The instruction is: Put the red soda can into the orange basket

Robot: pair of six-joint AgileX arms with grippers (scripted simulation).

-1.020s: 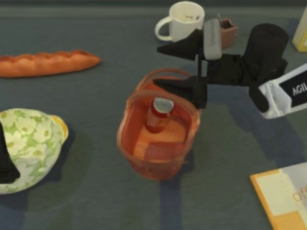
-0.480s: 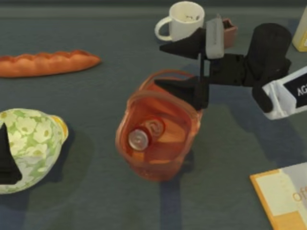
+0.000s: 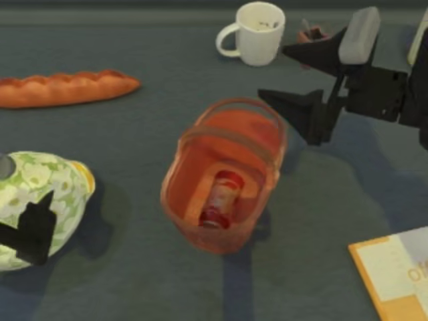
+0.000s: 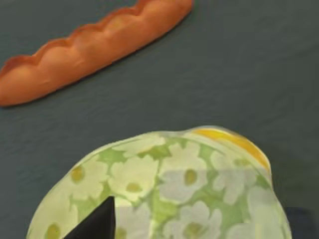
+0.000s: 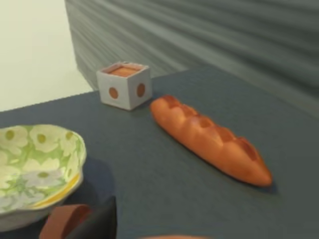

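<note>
1. Red soda can (image 3: pixel 219 199) lies on its side on the slatted floor of the orange basket (image 3: pixel 179 175), mid-table.
2. Right gripper (image 3: pixel 302 75) hovers at the basket's 2 o'clock, clear of the rim, jaws spread wide, holding nothing.
3. Left gripper (image 3: pixel 30 227) moving in at 9 o'clock over the green floral vessel (image 3: pixel 47 187); jaw state cannot be told.
4. Baguette (image 3: pixel 67 87) at 10 o'clock, white mug (image 3: pixel 257 32) at 12.
</note>
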